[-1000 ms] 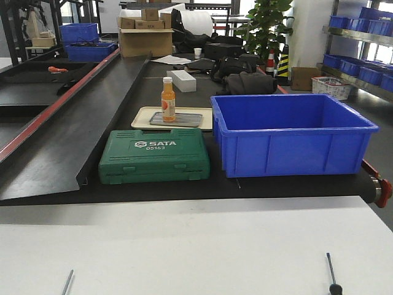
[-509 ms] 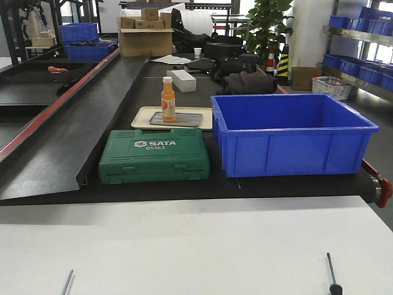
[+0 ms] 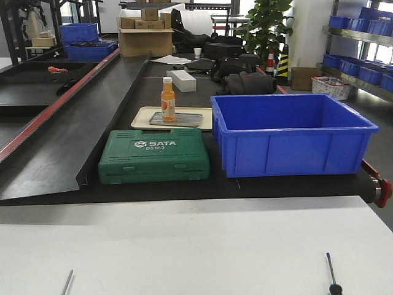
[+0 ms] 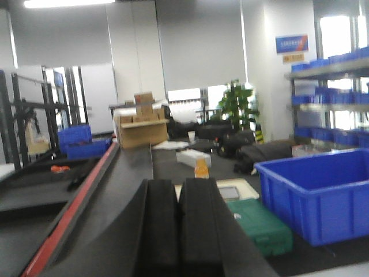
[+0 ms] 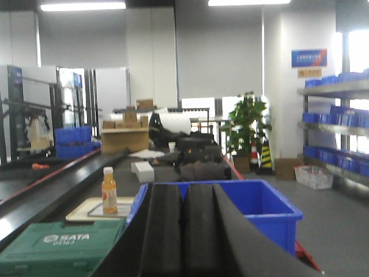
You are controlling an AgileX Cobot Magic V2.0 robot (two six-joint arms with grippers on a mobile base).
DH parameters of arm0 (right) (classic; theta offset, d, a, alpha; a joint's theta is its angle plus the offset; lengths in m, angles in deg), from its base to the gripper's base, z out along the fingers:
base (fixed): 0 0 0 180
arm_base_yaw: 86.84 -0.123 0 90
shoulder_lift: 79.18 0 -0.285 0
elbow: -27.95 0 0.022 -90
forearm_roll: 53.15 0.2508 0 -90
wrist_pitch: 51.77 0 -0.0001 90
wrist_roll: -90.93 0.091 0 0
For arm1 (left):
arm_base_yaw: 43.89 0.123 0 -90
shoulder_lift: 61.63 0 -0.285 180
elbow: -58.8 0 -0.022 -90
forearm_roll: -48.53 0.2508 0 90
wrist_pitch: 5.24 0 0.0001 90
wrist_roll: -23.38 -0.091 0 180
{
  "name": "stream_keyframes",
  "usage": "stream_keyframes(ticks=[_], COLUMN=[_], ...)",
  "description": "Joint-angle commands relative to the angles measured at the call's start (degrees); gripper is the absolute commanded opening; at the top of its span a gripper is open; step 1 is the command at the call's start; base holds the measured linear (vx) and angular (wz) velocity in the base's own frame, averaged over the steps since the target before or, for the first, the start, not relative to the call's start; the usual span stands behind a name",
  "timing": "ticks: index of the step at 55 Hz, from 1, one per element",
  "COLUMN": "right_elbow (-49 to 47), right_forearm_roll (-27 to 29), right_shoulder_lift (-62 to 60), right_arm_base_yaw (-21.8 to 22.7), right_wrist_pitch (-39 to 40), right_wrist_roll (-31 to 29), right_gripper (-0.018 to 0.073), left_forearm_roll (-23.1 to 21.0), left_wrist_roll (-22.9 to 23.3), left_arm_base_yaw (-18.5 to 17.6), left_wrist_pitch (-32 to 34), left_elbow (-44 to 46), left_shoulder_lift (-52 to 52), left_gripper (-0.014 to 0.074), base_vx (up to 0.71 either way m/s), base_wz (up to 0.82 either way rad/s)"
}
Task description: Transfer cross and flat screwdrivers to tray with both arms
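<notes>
In the front view two screwdrivers lie on the white table [image 3: 196, 246] at its near edge. One thin shaft tip [image 3: 66, 281] shows at the lower left. The other screwdriver [image 3: 331, 275], with a dark shaft and black handle, lies at the lower right. I cannot tell which is cross. The grey metal tray is on the beige tray on the conveyor. My left gripper [image 4: 179, 183] has its black pads pressed together and holds nothing. My right gripper [image 5: 183, 187] is also shut and empty. Both point level toward the conveyor, and neither shows in the front view.
Beyond the table runs a black conveyor. On it are a green SATA tool case [image 3: 153, 155], a deep blue bin [image 3: 291, 132] and a beige tray [image 3: 142, 117] with an orange bottle [image 3: 168, 98]. Boxes, more blue bins and a plant stand further back.
</notes>
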Motion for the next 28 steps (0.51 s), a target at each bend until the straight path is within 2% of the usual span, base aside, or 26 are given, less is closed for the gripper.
stream_keyframes(ticks=[1, 7, 17, 22, 28], right_elbow=[-4.2, -4.1, -4.1, -4.1, -4.1], right_forearm_roll=[-0.29, -0.13, -0.19, -0.24, -0.23], right_shoulder_lift=[5.78, 9.62, 11.62, 11.62, 11.62], right_arm_base_yaw=[0.09, 0.09, 0.09, 0.09, 0.09], right_wrist_pitch=[2.3, 1.14, -0.74, -2.14, -5.17], right_wrist_roll=[-0.7, -0.7, -0.75, -0.91, -2.02], right_gripper=[-0.0008, -0.0008, 0.0017, 0.0073, 0.0217], left_forearm_roll=[-0.16, -0.16, -0.16, -0.16, -0.16], left_wrist_roll=[0.31, 2.18, 2.19, 2.19, 2.19], left_arm_base_yaw=[0.31, 0.31, 0.25, 0.25, 0.25], left_wrist_pitch=[1.48, 0.95, 0.95, 1.04, 0.48], left_elbow=[3.45, 3.45, 3.45, 3.45, 3.45], left_shoulder_lift=[6.0, 10.58, 13.85, 14.1, 14.1], left_gripper=[0.0003, 0.0004, 0.0027, 0.0069, 0.016], base_vx=[0.0, 0.0, 0.0, 0.0, 0.0], base_wz=[0.0, 0.0, 0.0, 0.0, 0.0])
